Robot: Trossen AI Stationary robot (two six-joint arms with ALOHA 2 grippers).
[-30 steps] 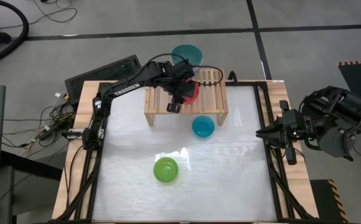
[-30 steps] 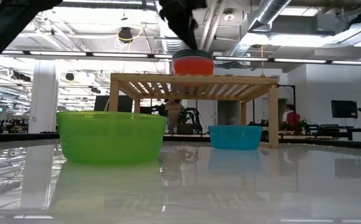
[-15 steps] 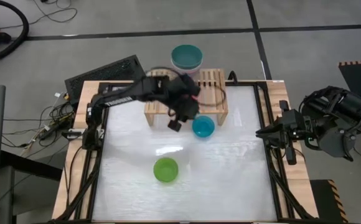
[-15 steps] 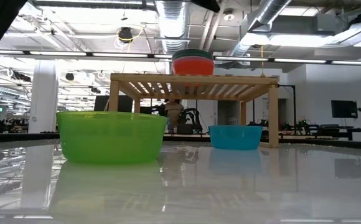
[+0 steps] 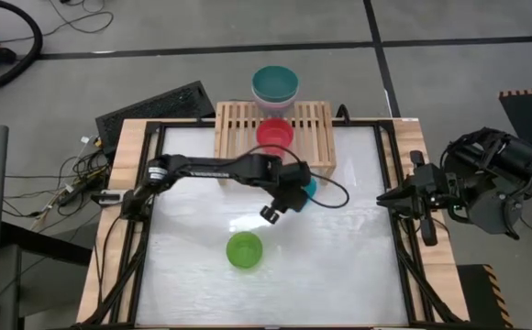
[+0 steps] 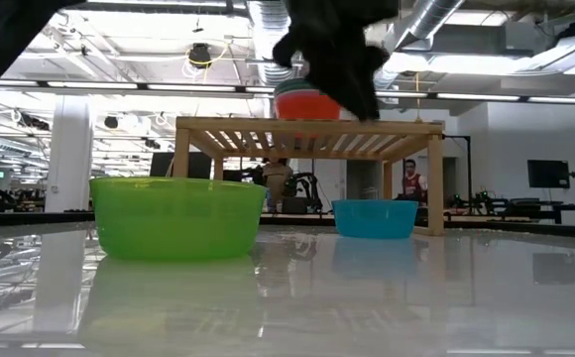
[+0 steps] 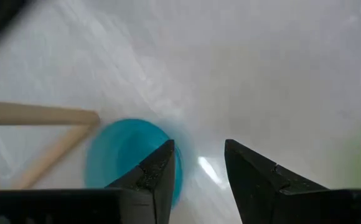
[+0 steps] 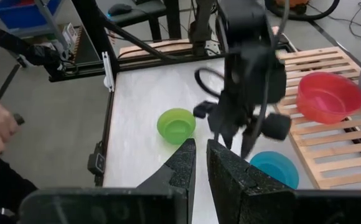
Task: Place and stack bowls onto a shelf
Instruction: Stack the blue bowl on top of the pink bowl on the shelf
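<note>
Left claw has swung off the shelf, leaving the red bowl there; now spread and empty, it hovers above the cyan bowl, probably next.

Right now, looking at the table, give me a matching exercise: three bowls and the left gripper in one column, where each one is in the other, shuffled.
1. red bowl
2. cyan bowl
3. lime green bowl
4. left gripper

A. on the table, just in front of the shelf
B. above the table, between two bowls
C. on the shelf's slatted top
D. out on the table, towards the near edge

Pairs: 1-C, 2-A, 3-D, 4-B
</note>
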